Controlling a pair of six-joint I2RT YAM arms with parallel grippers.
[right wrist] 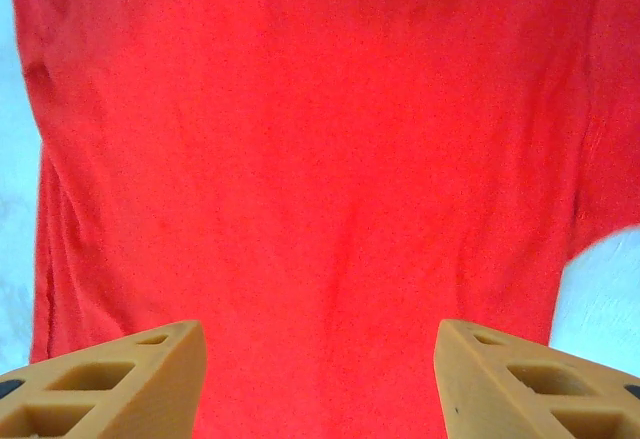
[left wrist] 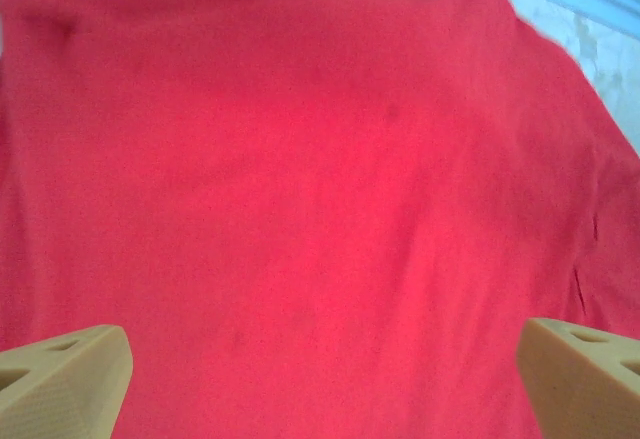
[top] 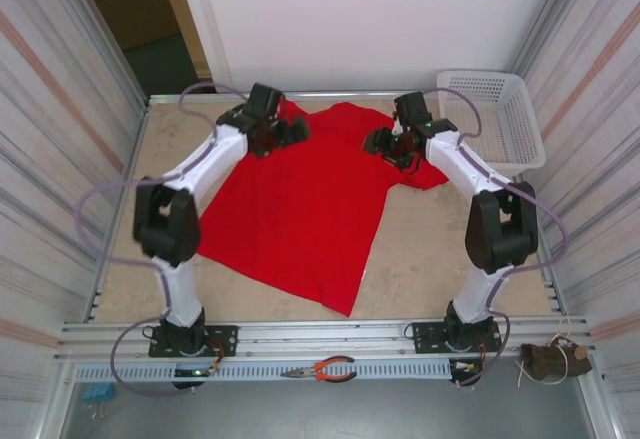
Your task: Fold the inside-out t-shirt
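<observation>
A plain bright red short-sleeved cloth t-shirt point(top: 300, 209) lies spread on the pale beige surface point(top: 430, 259). It sits slightly askew, with its far edge close to the back wall and its lowest hem corner pointing toward the arm bases. The cloth is mostly flat, with soft wrinkles near its edges.

The left pincer point(top: 285, 131) hangs over the t-shirt's far left part, near the shoulder. From the left wrist, this pincer point(left wrist: 325, 344) is spread wide. Its tan fingers point(left wrist: 65, 379) stand far apart at the frame's lower corners, with only smooth red cloth between them and nothing held.

The right pincer point(top: 385, 144) hangs over the t-shirt's far right part, beside the sleeve that reaches out to the right. From the right wrist, this pincer point(right wrist: 320, 344) is also spread, though less widely. Its tan fingers point(right wrist: 120, 384) are apart above flat cloth and pinch nothing.

A white plastic lattice basket point(top: 495, 114) stands beyond the t-shirt's right sleeve, in the far right corner. Orange-handled pliers point(top: 325, 369) lie on the metal rail nearer than the t-shirt's hem.
</observation>
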